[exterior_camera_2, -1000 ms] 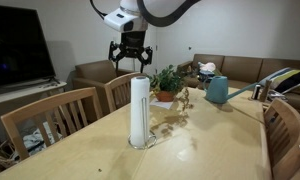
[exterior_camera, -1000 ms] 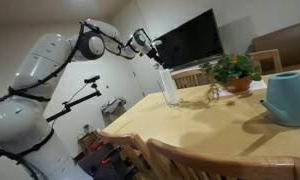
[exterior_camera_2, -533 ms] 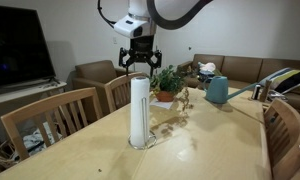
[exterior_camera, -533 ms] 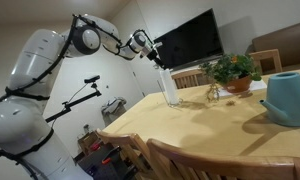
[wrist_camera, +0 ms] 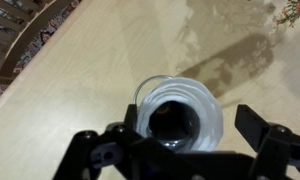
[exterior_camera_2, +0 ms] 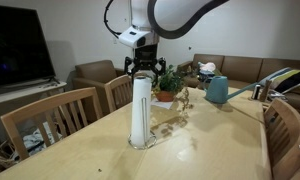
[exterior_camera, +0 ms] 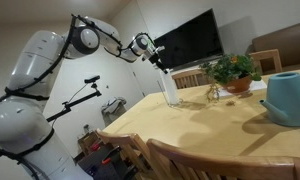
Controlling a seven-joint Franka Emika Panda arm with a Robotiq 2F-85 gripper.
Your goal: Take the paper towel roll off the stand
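Note:
The paper towel roll (exterior_camera_2: 140, 108) is a slim white cylinder standing almost upright on a small round stand (exterior_camera_2: 141, 143) on the wooden table. It also shows in an exterior view (exterior_camera: 168, 86). My gripper (exterior_camera_2: 141, 72) hangs straight above the roll's top, jaws open, fingertips level with the top rim on either side. In the wrist view I look down into the roll's hollow core (wrist_camera: 180, 113); my gripper (wrist_camera: 186, 128) has one dark finger at each side of the roll, the left one touching it.
A potted plant (exterior_camera_2: 168, 84) and a teal watering can (exterior_camera_2: 218, 90) stand further along the table (exterior_camera_2: 190, 150). Wooden chairs (exterior_camera_2: 50, 115) line the table's edges. A dark TV (exterior_camera_2: 12, 48) and a sofa (exterior_camera_2: 240, 70) are behind.
My gripper has moved sideways and down, from above and beside the roll to straddling its top. The roll has tipped slightly.

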